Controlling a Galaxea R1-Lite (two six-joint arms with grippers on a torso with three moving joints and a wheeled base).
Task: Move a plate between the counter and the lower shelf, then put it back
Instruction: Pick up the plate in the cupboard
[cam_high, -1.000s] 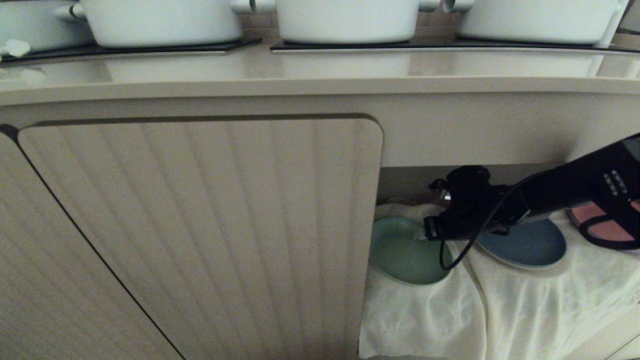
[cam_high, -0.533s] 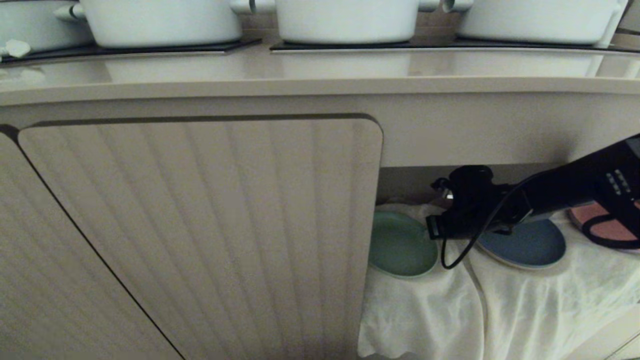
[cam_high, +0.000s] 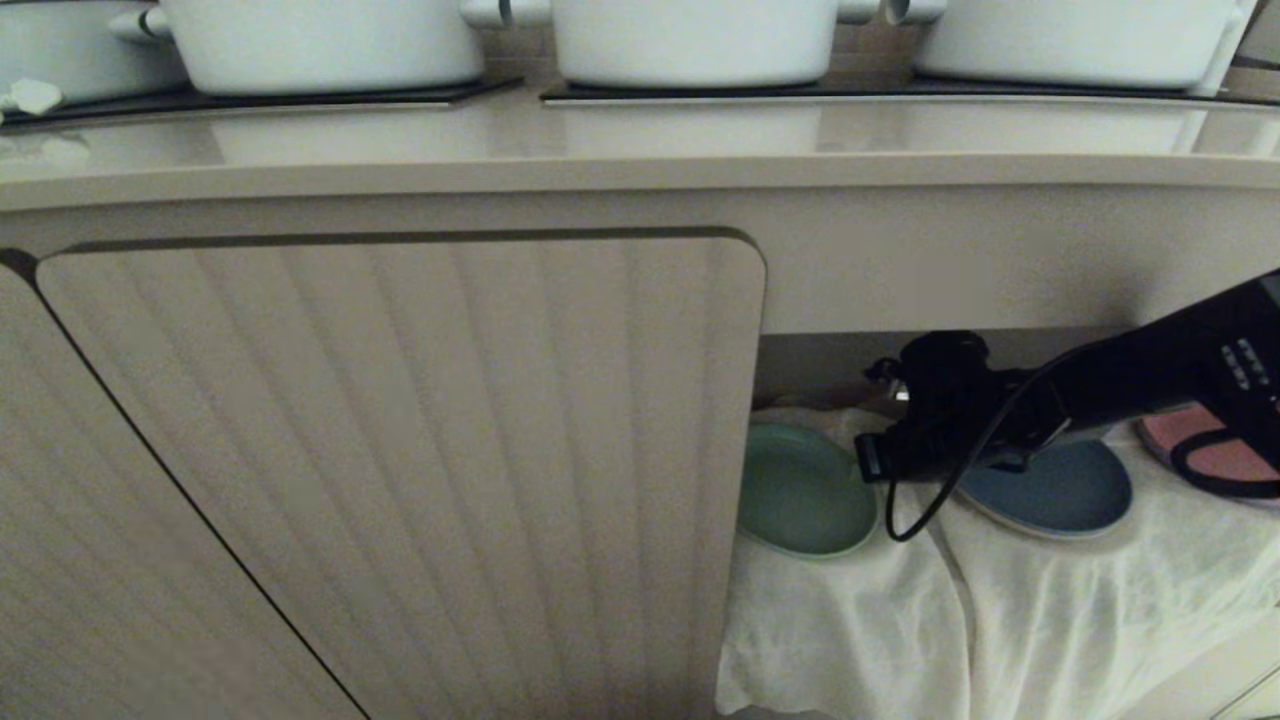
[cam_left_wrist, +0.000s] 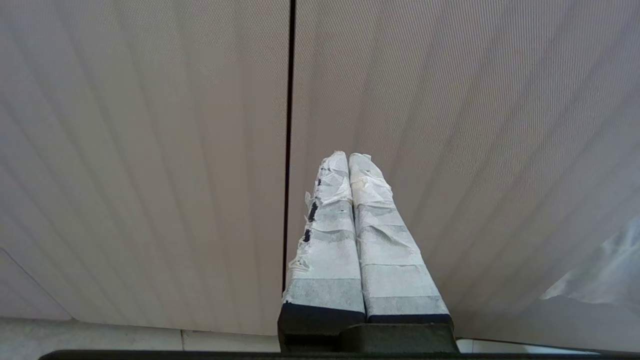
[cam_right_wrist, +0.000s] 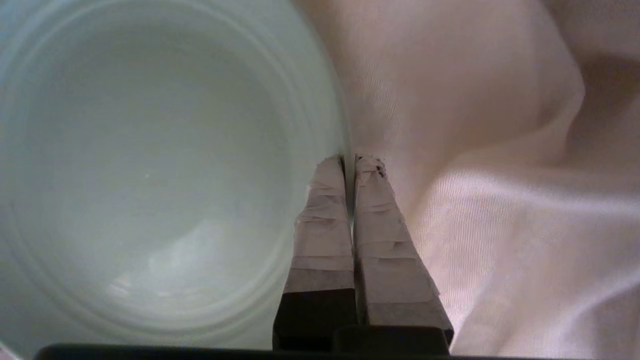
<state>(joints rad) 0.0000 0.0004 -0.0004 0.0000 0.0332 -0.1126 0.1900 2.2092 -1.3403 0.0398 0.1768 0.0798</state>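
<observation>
Head view: my right gripper (cam_high: 868, 458) reaches into the lower shelf (cam_high: 1000, 620) from the right, fingers at the right rim of the mint-green plate (cam_high: 805, 490). That plate lies on the wrinkly white cloth (cam_high: 850, 630) near the left edge of the recess, just beside the fluted cabinet door (cam_high: 420, 450). Dark blue plate (cam_high: 1050, 490) and pink plate (cam_high: 1200, 445) sit further right, partly under my arm, so I come in low and sideways to clear them. Counter (cam_high: 600, 140) above carries white pots (cam_high: 320, 40) on the hob panels.

Left wrist view: left gripper (cam_left_wrist: 349, 157) pressed shut, empty, parked facing the door panels; idle, I judge.

Right wrist view: taped fingers (cam_right_wrist: 325, 210) clamped together with the plate's rim (cam_right_wrist: 345, 145) pinched edge-on between the tips, one finger inside the dish, one outside over the cloth. Rim pinch because a flat plate offers no other hold. I judge this the pick-up for the lift to the counter.
</observation>
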